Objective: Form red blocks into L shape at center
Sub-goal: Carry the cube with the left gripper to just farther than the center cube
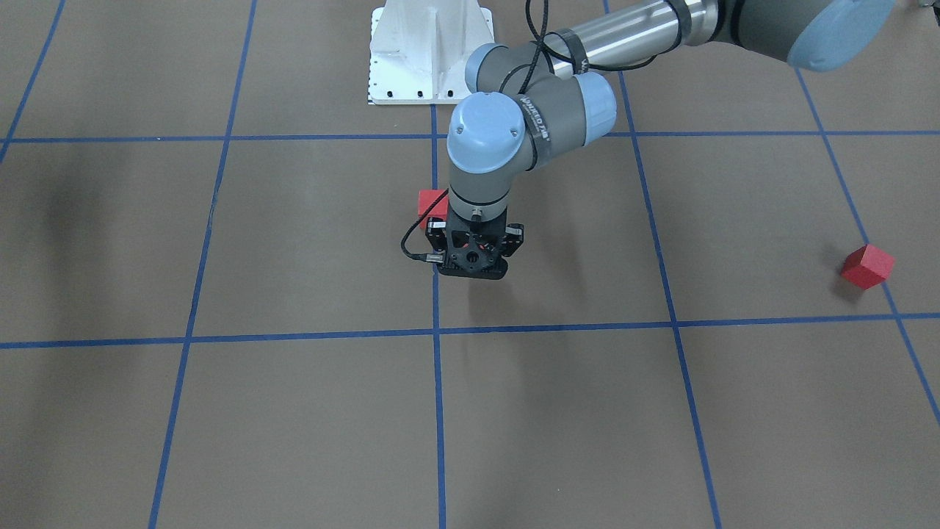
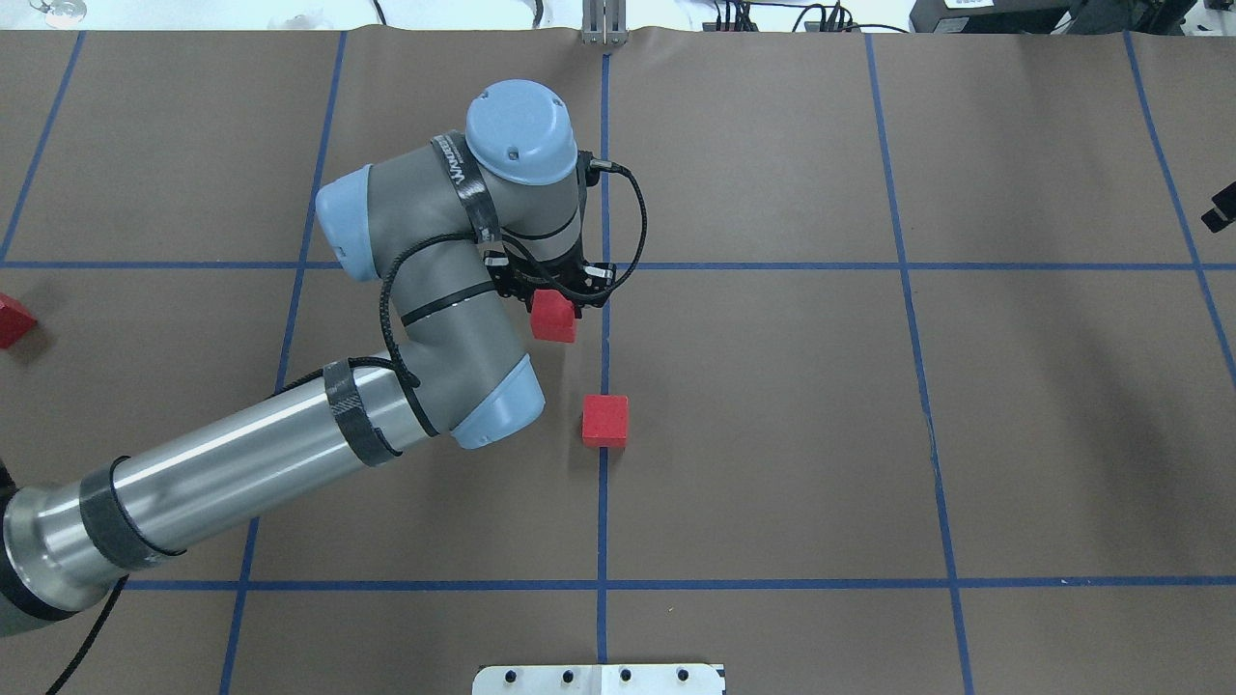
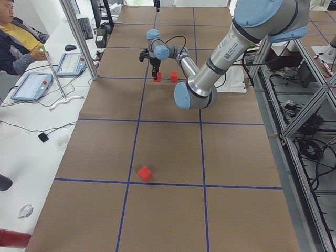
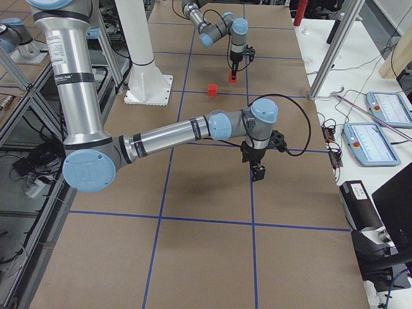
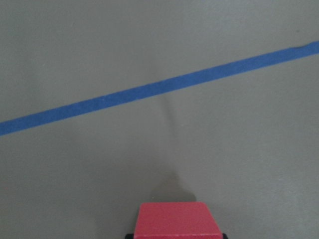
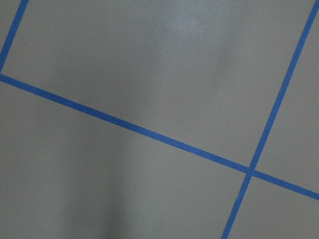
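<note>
Here the left gripper (image 2: 552, 307) is closed on the sides of the first red block (image 2: 554, 320). In the left wrist view the block fills the bottom edge, with a dark fingertip (image 5: 128, 235) just showing at its lower corner. This block hangs above the brown worktop (image 2: 772, 434). It is just to the robot's left of the central blue tape line (image 2: 603, 502), on the side away from the white robot base (image 2: 599, 679). The second red block (image 2: 604, 421) lies flat on that same line at the center (image 2: 676, 386). It is near the first block but apart from it, closer to the base. The third red block (image 2: 12, 319) lies well apart from both, far out on the robot's left near the edge of the overhead view, turned at an angle to the grid. The right gripper (image 4: 258, 172) points down over the worktop near a grid crossing, well away from all three blocks. Its wrist view shows only brown surface and tape, and the gripper is open.
</note>
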You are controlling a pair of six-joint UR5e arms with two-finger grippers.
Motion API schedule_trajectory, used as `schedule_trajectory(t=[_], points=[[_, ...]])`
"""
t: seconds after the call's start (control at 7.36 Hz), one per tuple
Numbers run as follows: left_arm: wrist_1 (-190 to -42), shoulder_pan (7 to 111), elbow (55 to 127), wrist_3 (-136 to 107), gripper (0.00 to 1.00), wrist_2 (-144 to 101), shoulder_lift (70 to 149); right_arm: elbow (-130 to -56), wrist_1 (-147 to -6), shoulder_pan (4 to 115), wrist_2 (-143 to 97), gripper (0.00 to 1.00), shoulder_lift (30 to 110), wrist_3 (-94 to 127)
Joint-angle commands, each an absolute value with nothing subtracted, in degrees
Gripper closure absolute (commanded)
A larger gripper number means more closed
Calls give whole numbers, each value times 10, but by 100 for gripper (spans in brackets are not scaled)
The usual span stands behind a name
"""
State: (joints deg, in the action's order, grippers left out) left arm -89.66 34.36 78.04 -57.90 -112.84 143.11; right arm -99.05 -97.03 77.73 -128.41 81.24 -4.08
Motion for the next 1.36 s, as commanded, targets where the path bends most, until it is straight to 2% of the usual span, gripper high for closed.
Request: schedule_trajectory(t=[0.0, 1.22], points=[[-897, 318, 772, -600, 100, -1113, 1443, -991, -970, 778, -1284, 0, 811, -40], [-901, 285, 761, -640, 100, -1100, 1449, -991, -970, 778, -1284, 0, 809, -38]])
